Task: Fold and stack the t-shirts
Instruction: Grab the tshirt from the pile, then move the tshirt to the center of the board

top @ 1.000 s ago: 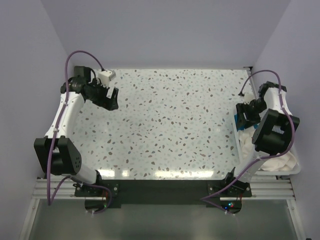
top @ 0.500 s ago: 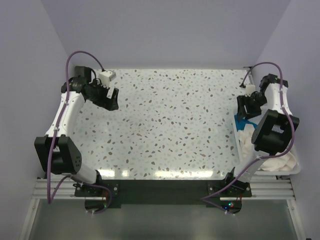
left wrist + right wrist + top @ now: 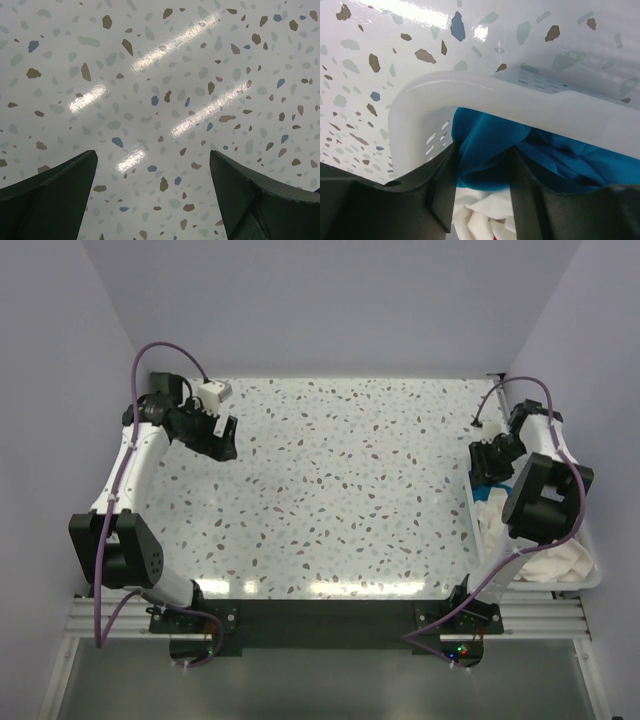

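A teal-blue t-shirt (image 3: pixel 490 140) lies bunched in the far corner of the white mesh basket (image 3: pixel 520 97), on top of a white t-shirt (image 3: pixel 480 215) with a red mark. My right gripper (image 3: pixel 482 150) reaches into that corner, and both fingers press a fold of the teal cloth. From above, the right gripper (image 3: pixel 487 462) sits at the basket's far end with teal cloth (image 3: pixel 487 483) under it. My left gripper (image 3: pixel 222 445) hovers wide open over the bare table at the far left, with only tabletop between its fingers (image 3: pixel 55 190).
The basket (image 3: pixel 590 580) stands along the table's right edge and holds crumpled white cloth (image 3: pixel 560 560). The speckled tabletop (image 3: pixel 330 480) stretches between the arms. Lilac walls close in the back and both sides.
The right gripper has shifted toward the basket's far corner and its jaws have narrowed onto the teal cloth. The left arm has not moved.
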You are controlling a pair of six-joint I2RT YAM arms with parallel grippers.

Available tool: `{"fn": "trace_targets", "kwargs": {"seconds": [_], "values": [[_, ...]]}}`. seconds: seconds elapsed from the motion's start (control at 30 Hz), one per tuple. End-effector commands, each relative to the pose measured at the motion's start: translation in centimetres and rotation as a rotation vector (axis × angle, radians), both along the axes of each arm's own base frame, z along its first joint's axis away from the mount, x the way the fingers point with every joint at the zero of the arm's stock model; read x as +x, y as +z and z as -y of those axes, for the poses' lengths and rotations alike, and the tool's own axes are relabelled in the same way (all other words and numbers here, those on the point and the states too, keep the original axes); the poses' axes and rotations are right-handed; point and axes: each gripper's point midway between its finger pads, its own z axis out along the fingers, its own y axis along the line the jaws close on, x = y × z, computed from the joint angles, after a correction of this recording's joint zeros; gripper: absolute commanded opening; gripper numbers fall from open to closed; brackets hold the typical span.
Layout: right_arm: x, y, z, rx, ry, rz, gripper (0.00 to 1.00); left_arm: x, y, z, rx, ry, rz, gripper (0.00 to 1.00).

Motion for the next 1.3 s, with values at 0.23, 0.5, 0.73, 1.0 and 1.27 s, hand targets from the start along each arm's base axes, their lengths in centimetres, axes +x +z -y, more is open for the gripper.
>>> {"fn": "trace_targets", "kwargs": {"seconds": [0.23, 0.5, 0.73, 1.0, 1.27], "values": [[1.6, 5.4, 0.2, 0.004, -0.013, 0.146, 0.0, 0.2, 1.0, 0.7, -0.032, -0.015, 0.012, 1.0], [0.7, 17.4, 1.2, -0.04, -0.03, 0.42, 0.0, 0.3, 2.4, 1.2, -0.068, -0.006, 0.04, 1.0], [-0.9, 26.0, 1.4, -0.178, -0.056, 0.661, 0.0, 0.6, 3.7, 1.3, -0.081, 0.01, 0.066, 1.0], [-0.8, 38.6, 0.2, -0.23, -0.166, 1.098, 0.0, 1.4, 5.7, 1.2, -0.084, 0.03, 0.119, 1.0], [1.0, 50.1, -8.2, 0.275, 0.052, 1.478, 0.0, 2.4, 6.6, 0.9, -0.09, 0.068, 0.123, 1.0]]}}
